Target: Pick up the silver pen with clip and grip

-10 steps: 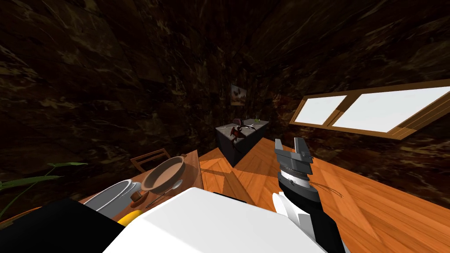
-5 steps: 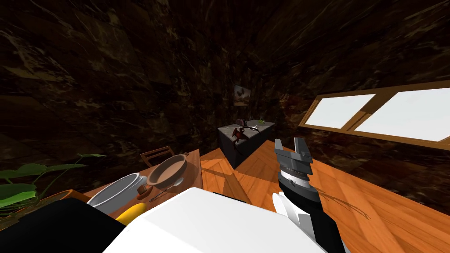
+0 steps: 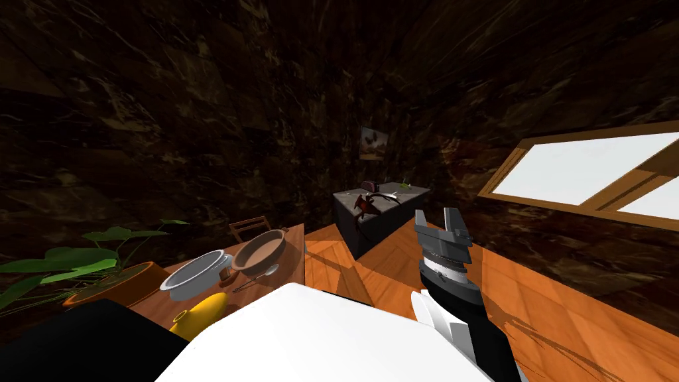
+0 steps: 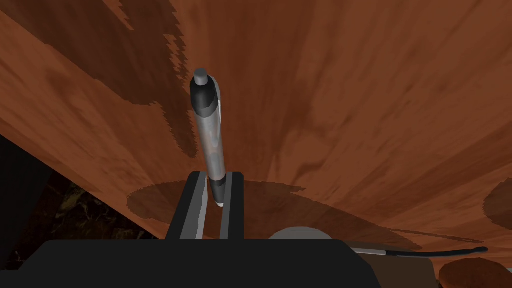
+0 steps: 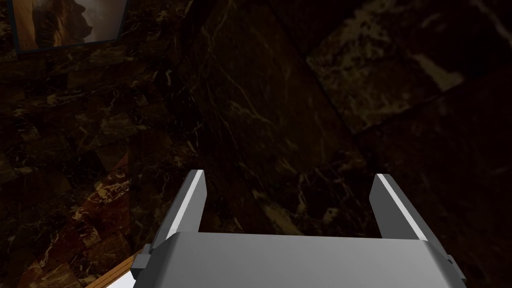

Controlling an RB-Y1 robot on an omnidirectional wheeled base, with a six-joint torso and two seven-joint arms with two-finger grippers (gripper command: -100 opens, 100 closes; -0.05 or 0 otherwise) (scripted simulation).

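While left tool (image 4: 216,177) clamps, one pen (image 4: 207,130) protrudes.

Right tool (image 3: 437,217): two thin blade fingers (image 3: 455,220), mid grey, mounted on darker grey box with stepped edges. In right wrist view, box (image 5: 300,260) rendered flat light grey; finger inner edges bevelled, highlighted near white; small square lug (image 5: 142,262) fitted at box corner. Right forearm (image 3: 481,338): black shell; ribbed grey collar (image 3: 445,255) and white band (image 3: 443,268) at wrist; white angular cover (image 3: 434,318) alongside. Left tool (image 4: 216,174): black block body (image 4: 200,262); dark grey fingers, one face lighter.
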